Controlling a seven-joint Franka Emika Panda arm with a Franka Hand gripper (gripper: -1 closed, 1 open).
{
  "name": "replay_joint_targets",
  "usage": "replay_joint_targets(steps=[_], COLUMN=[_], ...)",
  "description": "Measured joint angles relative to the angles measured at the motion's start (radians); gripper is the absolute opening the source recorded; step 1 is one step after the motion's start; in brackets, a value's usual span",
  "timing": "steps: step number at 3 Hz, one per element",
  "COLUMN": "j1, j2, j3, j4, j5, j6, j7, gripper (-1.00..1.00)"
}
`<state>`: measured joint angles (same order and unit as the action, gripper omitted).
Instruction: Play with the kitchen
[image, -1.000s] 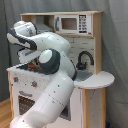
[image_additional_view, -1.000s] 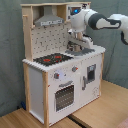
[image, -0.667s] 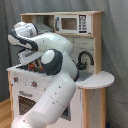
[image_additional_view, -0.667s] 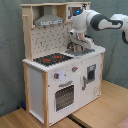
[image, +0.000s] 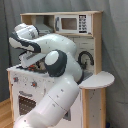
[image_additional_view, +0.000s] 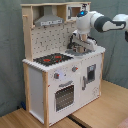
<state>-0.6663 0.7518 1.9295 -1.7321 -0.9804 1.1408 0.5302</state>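
The kitchen (image_additional_view: 62, 75) is white and light wood, with a pegboard back, a grey hood (image_additional_view: 49, 20), a red-ringed stovetop (image_additional_view: 52, 59), an oven door (image_additional_view: 65, 96) and knobs (image_additional_view: 57, 75). In the second exterior view my arm comes in from the right, and the gripper (image_additional_view: 79, 45) hangs low over the sink (image_additional_view: 83, 51) beside the stovetop. In the first exterior view my white arm (image: 55, 65) covers most of the kitchen's counter and partly hides the gripper. The black faucet (image: 88, 57) and a toy microwave (image: 69, 23) show behind it.
A round white side shelf (image: 101, 79) sticks out from the kitchen at the first exterior view's right. The kitchen stands on a wooden surface (image_additional_view: 107, 107) with a seam in it. A grey curtain (image_additional_view: 10, 50) hangs behind.
The arm's upper links have shifted slightly in the first exterior view. The gripper stays over the sink, and nothing on the kitchen has moved.
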Motion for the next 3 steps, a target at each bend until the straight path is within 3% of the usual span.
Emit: replay_joint_targets(steps=[3], j1=[-0.253], j2=[0.023], j3=[0.151], j4=[-0.199], j5=[-0.004], j6=[0.138], j7=[0.045], gripper=[-1.00])
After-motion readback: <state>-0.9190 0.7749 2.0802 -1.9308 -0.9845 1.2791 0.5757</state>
